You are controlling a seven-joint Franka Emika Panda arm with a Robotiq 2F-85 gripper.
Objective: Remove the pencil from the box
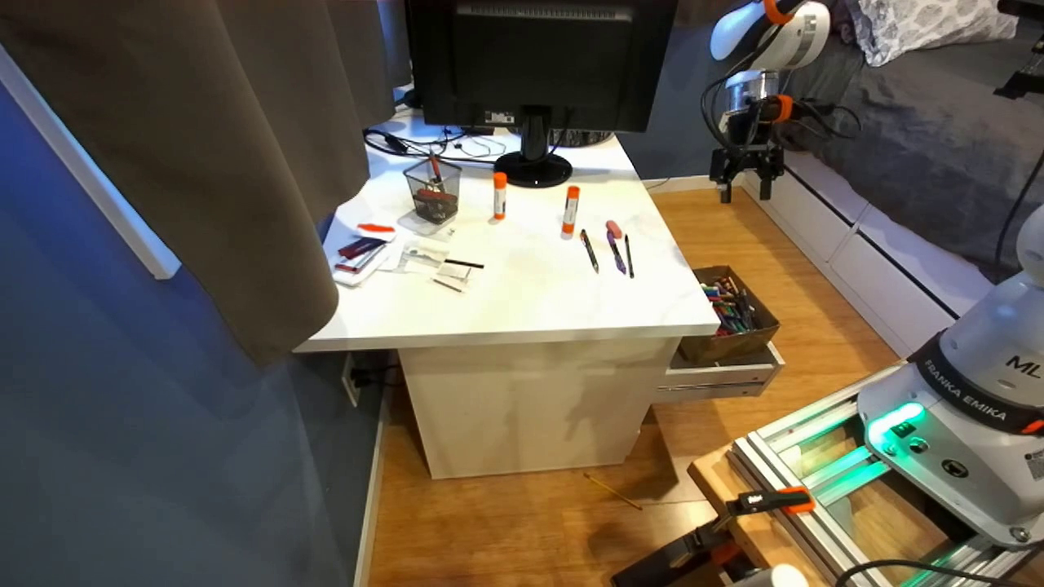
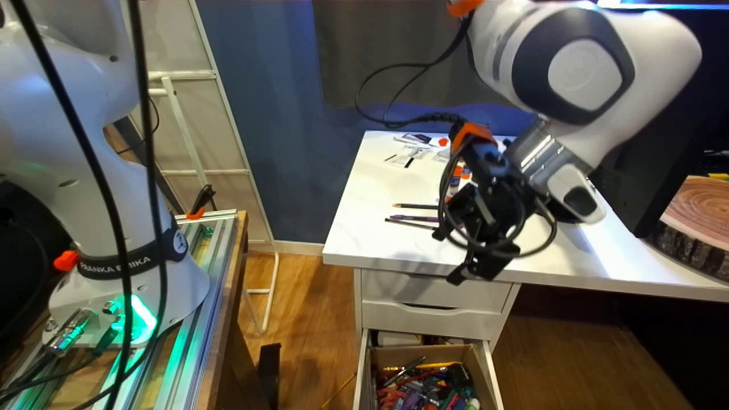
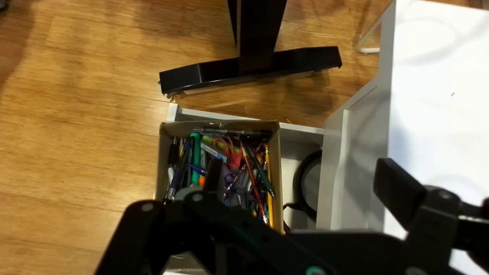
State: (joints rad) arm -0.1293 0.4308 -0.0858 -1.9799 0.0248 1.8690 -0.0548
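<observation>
The cardboard box (image 3: pixel 278 172) sits in a pulled-out white drawer (image 3: pixel 214 114), full of pens, scissors and markers; it also shows in both exterior views (image 1: pixel 734 346) (image 2: pixel 478 367). Inside, a yellow pencil (image 3: pixel 269 172) lies along one wall and a dark red pencil (image 3: pixel 252 179) lies beside it. Which pencil is meant, I cannot tell. My gripper (image 1: pixel 745 191) is open and empty, well above the box and beside the table; it also shows in an exterior view (image 2: pixel 449 256). In the wrist view (image 3: pixel 301 168) one finger hides part of the contents; the other overlaps the table edge.
The white table (image 1: pixel 555 310) overhangs the drawer's rear. It carries a monitor (image 1: pixel 538 65), glue sticks (image 1: pixel 499 200), a mesh cup (image 1: pixel 434 196) and several pens (image 1: pixel 616 251). A yellow pencil (image 1: pixel 613 492) lies on the floor. A black stand foot (image 3: pixel 252 70) is beside the drawer.
</observation>
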